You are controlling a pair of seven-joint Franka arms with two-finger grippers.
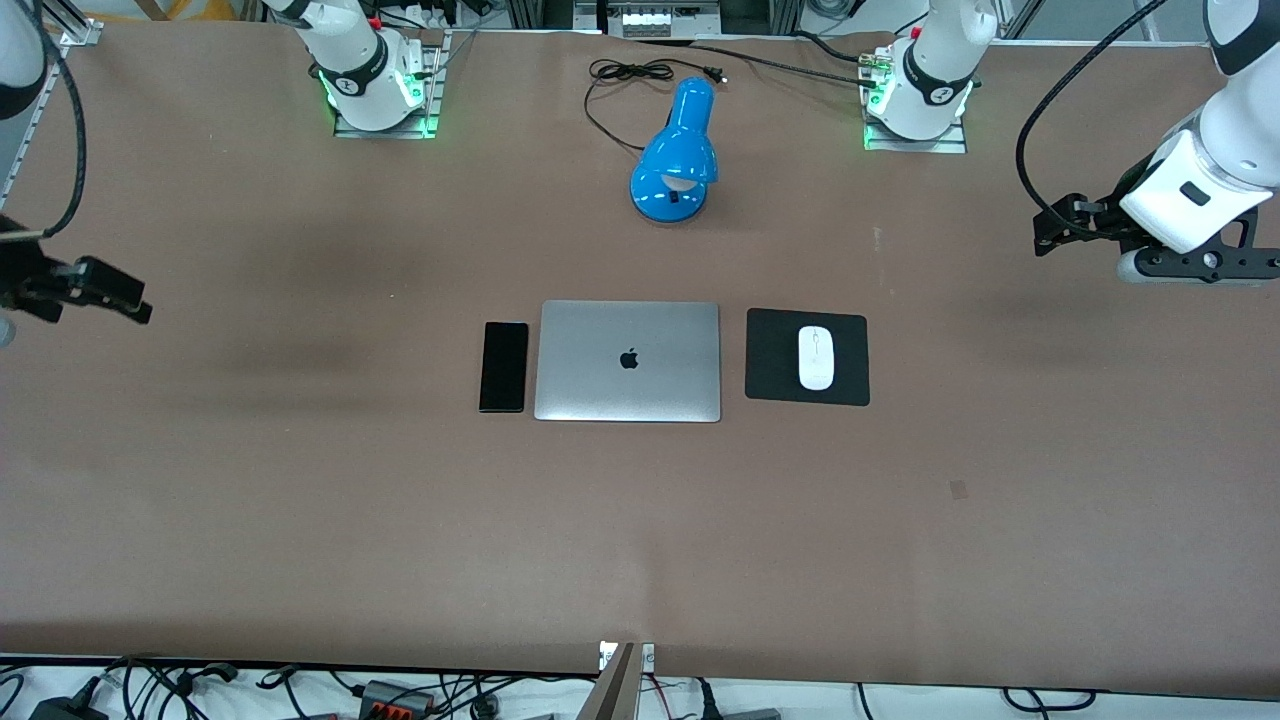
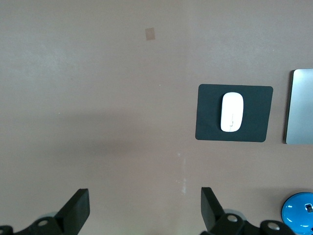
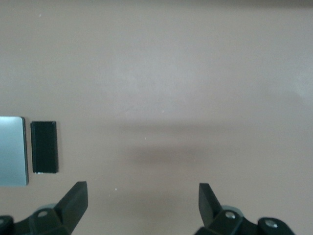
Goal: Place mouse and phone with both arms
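At frame centre you see white mouse [image 1: 816, 357] on black mouse pad [image 1: 775, 360] | glossy phone [image 1: 503, 366] beside laptop [image 1: 628, 361] | left gripper [image 2: 144, 208], right gripper [image 3: 143, 203] released, hovering at table ends.

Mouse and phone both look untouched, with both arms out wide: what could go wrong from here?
1. The phone lies flat, close beside the laptop; the right gripper, jaws open, may catch the laptop's edge or fail to get under the phone.
2. The mouse sits on the mouse pad; the left gripper, jaws open, could drag the pad or squeeze the rounded mouse out.
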